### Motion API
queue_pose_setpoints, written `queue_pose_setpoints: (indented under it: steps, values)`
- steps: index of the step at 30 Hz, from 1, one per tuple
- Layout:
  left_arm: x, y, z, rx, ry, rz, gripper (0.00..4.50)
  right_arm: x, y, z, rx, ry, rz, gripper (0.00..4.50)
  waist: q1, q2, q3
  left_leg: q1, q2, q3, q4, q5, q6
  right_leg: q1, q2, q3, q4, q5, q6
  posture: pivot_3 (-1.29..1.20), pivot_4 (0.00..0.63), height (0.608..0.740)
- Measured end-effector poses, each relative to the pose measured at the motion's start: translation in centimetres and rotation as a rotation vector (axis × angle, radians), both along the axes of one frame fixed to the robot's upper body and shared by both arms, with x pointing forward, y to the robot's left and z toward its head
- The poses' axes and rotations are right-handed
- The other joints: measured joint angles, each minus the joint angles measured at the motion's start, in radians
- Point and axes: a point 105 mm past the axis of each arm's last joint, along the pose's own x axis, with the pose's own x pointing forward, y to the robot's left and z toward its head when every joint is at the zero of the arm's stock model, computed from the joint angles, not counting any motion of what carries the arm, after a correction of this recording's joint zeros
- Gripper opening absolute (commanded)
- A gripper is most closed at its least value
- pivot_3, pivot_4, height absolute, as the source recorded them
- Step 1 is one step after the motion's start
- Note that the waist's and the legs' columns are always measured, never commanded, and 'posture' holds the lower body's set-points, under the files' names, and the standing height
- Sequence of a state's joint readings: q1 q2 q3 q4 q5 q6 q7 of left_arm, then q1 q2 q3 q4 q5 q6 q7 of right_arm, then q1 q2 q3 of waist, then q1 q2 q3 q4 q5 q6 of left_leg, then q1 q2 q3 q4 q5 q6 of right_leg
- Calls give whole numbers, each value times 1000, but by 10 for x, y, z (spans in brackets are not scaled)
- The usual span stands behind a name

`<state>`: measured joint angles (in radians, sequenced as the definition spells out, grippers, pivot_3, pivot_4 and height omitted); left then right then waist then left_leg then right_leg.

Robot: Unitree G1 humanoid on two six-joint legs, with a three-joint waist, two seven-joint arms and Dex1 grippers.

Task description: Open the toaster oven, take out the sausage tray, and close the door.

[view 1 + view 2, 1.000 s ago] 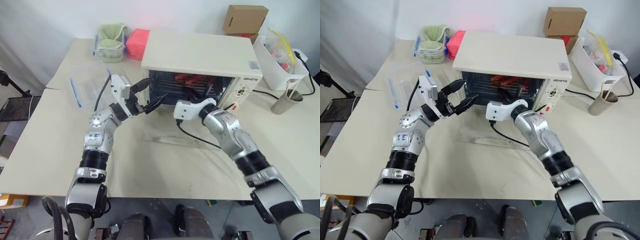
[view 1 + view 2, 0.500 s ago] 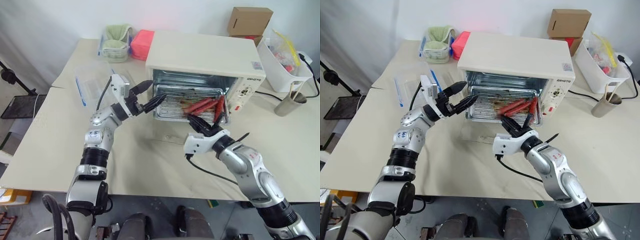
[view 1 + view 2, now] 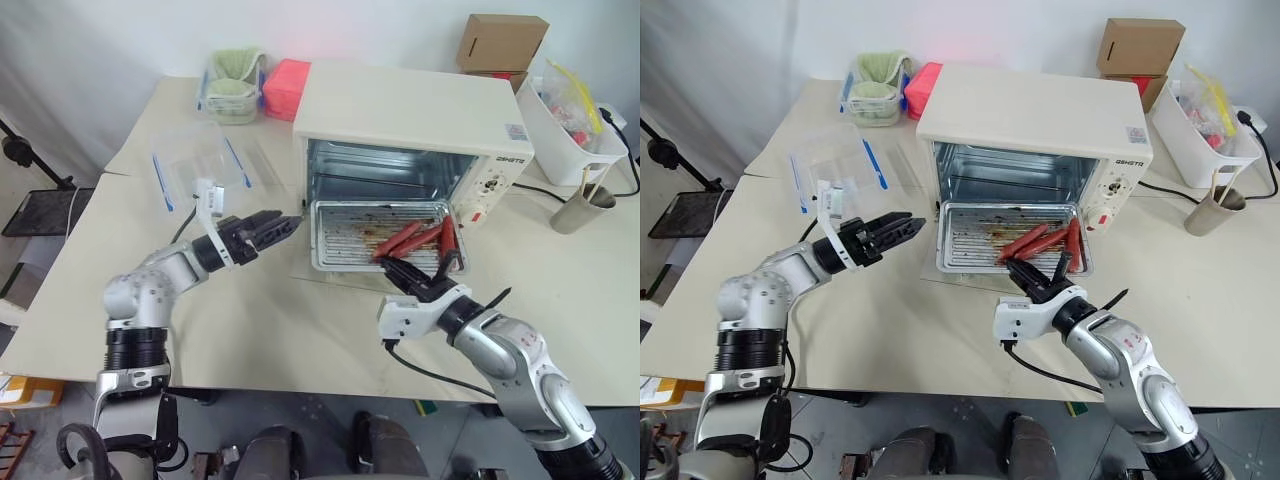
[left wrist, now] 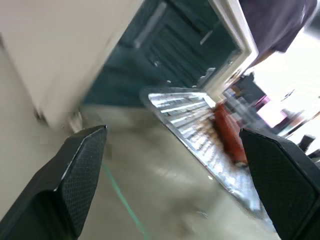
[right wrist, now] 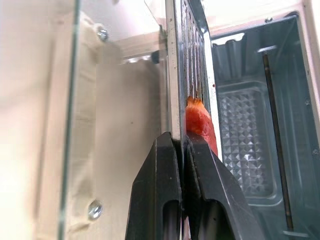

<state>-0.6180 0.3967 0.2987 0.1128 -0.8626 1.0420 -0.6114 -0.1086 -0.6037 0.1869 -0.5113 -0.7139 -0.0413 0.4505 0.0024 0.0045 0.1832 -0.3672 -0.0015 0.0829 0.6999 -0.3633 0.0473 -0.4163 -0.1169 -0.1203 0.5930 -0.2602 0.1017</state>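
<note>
**Readable text: almost none**

From my head cams I see one dark brand word on the toaster oven, on the front panel above the knobs; can't make out its letters. Small sticker on its top right corner, also unreadable.

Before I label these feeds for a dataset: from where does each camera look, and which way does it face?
Left eye and right eye views: head camera, looking forward and down on the table, the toaster oven and both arms.
Left wrist view: looks along the open left gripper at the sausage tray and the oven's mouth.
Right wrist view: looks along the right gripper, shut on the tray's rim, into the oven.
Shared: all show the tray and the oven.
</note>
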Motion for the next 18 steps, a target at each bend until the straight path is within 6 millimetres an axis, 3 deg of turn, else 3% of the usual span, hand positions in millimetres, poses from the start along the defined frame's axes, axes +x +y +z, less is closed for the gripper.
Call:
queue_pose_setpoints:
  steps: [5,10,14,18]
  values:
    - [-20,-4,1,-82,243,-135,4500,-7,6,3,-28,-7,81,21,-3,0,0,1,0,-1,0,0,-1,1,0,1,0,0,0,0,150,740]
    - [-27,-16,-1,-129,344,-199,4500,-8,12,9,-51,-36,152,21,0,0,0,4,-1,-1,0,0,-1,3,1,2,0,0,0,0,150,740]
    - [-28,-30,-6,-163,392,-216,3671,-4,15,8,-61,-23,184,0,-1,-1,0,6,-1,-1,-1,0,-2,5,1,4,0,0,0,0,150,740]
    - [-31,-36,-10,-176,422,-228,2243,-3,16,8,-67,-13,203,0,-2,-1,0,7,-1,-1,-1,0,-2,5,1,4,0,0,0,0,150,740]
